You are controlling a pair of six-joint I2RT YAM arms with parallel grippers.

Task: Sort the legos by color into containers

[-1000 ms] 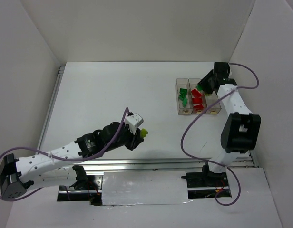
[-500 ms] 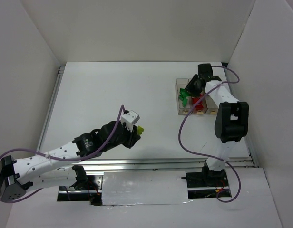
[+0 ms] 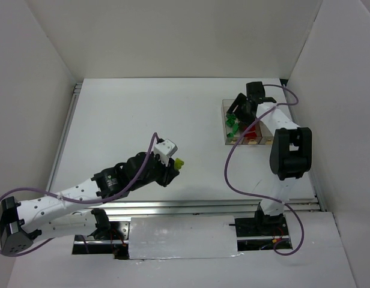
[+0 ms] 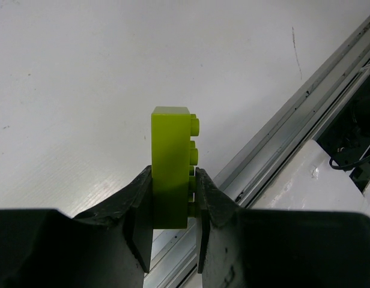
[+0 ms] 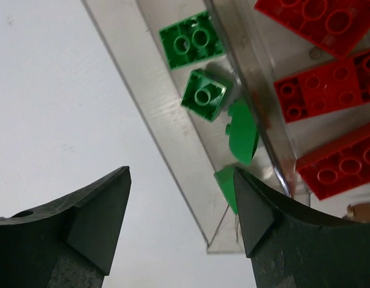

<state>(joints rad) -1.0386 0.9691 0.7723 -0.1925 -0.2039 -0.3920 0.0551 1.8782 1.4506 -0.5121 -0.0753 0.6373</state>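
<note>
My left gripper (image 3: 175, 164) is shut on a yellow-green lego (image 3: 179, 162) and holds it off the table near the front middle. In the left wrist view the lego (image 4: 170, 159) stands upright between the fingers (image 4: 140, 204), studs to the right. The clear bins (image 3: 225, 129) sit at the far right. My right gripper (image 3: 236, 113) is open and empty over the left bin's outer wall (image 5: 164, 111). Several dark green legos (image 5: 204, 95) lie in that bin. Red legos (image 5: 320, 90) lie in the middle bin. The third bin is mostly hidden by the right arm.
An aluminium rail (image 3: 191, 207) runs along the table's front edge, and shows close below the held lego in the left wrist view (image 4: 275, 126). White walls enclose the table on the left, back and right. A tan label (image 5: 362, 211) marks the middle bin's end.
My right gripper has swung left from the right-hand bins to over the green bin's outer wall. My left gripper has shifted slightly back and left, still holding the yellow-green lego.
</note>
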